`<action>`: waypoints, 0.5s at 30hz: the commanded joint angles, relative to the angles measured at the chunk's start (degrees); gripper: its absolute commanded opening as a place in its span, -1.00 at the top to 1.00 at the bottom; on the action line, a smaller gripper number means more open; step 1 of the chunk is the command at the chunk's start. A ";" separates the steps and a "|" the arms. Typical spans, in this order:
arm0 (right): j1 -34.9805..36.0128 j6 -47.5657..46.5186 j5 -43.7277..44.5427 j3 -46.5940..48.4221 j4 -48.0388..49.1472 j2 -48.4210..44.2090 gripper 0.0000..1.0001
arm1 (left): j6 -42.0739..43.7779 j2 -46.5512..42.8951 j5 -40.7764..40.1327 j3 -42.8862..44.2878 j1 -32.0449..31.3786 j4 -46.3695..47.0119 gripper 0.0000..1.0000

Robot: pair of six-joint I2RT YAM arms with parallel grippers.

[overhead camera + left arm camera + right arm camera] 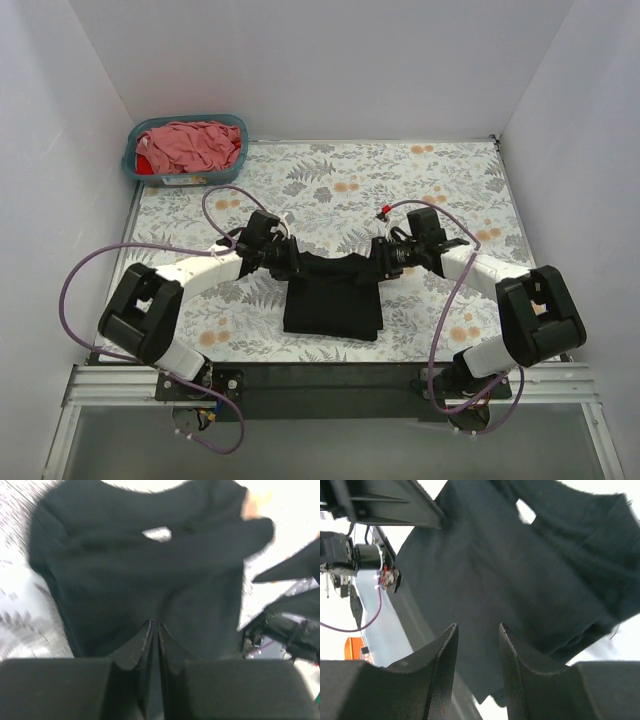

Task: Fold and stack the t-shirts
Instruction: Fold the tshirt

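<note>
A black t-shirt lies partly folded on the floral table near the front, its top edge raised and sagging between both grippers. My left gripper is at its top left corner; in the left wrist view the gripper is shut on the black cloth. My right gripper is at the top right corner; in the right wrist view the gripper has its jaws apart, with the black shirt spread just beyond them. A dusty pink shirt and a red one lie in a basket.
The teal plastic basket stands at the far left corner of the table. White walls close in the table on the left, back and right. The floral tablecloth stretches behind the black shirt. A black rail runs along the near edge.
</note>
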 commanded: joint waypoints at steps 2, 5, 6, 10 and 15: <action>-2.43 -0.46 -1.33 1.67 10.59 5.30 0.13 | 0.41 5.74 0.40 4.81 3.01 6.50 0.92; -4.63 0.07 -2.55 3.69 12.87 11.27 0.13 | -0.20 10.84 0.84 6.75 4.86 8.00 0.93; -5.16 0.07 -2.47 4.39 12.88 12.78 0.14 | -0.29 13.81 0.93 8.06 5.29 8.00 0.92; -8.67 1.56 -3.16 7.12 15.07 21.99 0.14 | -0.56 20.15 0.84 10.09 6.61 8.35 0.92; -12.72 4.47 -3.61 12.03 17.45 27.91 0.14 | -1.17 25.79 1.98 12.37 9.42 9.06 0.90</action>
